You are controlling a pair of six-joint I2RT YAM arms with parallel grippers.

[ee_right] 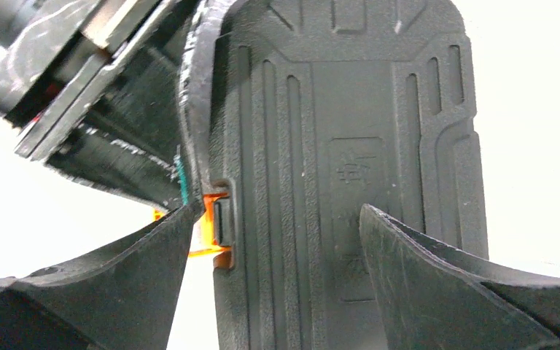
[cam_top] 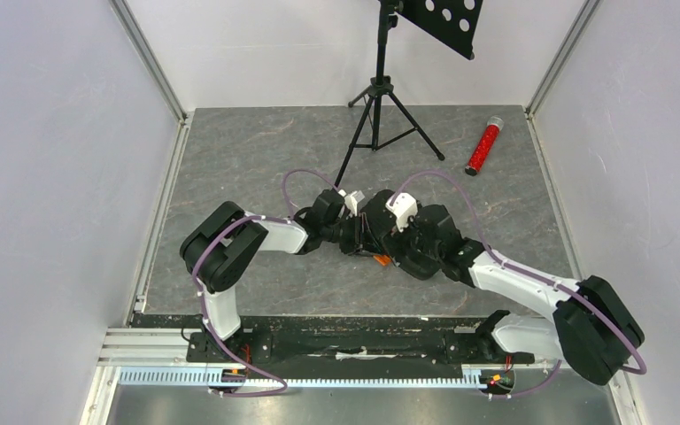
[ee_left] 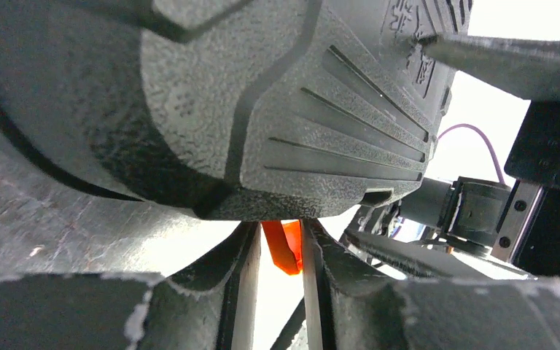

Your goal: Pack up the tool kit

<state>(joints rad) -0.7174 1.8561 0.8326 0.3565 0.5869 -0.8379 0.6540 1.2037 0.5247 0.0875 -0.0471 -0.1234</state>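
From above, the arms meet at the middle of the grey table (cam_top: 230, 177) – the black case and its orange latch (cam_top: 381, 259) show between them. At the left wrist, the left gripper (ee_left: 280, 240) is clenched on this latch, at the edge of the black case (ee_left: 299, 109). At the right wrist, the right gripper (ee_right: 277, 211) stands spread wide, grasping nothing – the ribbed case lies before its fingers.

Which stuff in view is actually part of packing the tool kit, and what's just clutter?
Job: black tool kit case, its orange latch.
Clutter: red glittery tube, black tripod stand.
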